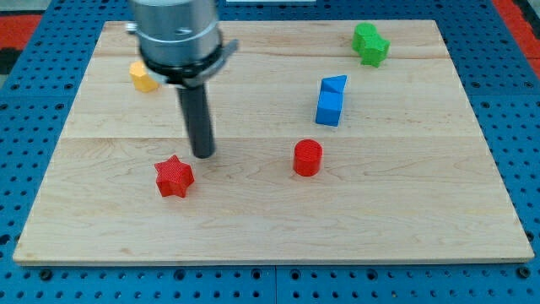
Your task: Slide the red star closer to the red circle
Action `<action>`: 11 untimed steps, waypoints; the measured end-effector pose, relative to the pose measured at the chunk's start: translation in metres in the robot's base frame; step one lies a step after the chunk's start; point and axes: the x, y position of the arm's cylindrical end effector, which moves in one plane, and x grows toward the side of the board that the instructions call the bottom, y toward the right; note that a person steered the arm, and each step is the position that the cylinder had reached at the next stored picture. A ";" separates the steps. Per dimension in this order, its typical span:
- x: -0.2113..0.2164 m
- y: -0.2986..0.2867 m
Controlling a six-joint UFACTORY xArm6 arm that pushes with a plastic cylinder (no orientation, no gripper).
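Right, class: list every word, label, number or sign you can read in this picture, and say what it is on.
None: no readable text shows on the wooden board, the red star, the red circle, the other blocks, or the arm above my tip.

This looks like a robotics lab bench rather than a home or shop. A pale wooden board [270, 219] lies on a blue perforated base plate [515, 84] with regular rows of mounting holes, visible along every edge of the frame. A grey metal arm mount [175, 34] with a dark rod enters from the upper left.
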 end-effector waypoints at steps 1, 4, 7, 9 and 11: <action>0.006 -0.017; 0.018 -0.020; 0.062 -0.059; 0.055 -0.004; 0.055 0.084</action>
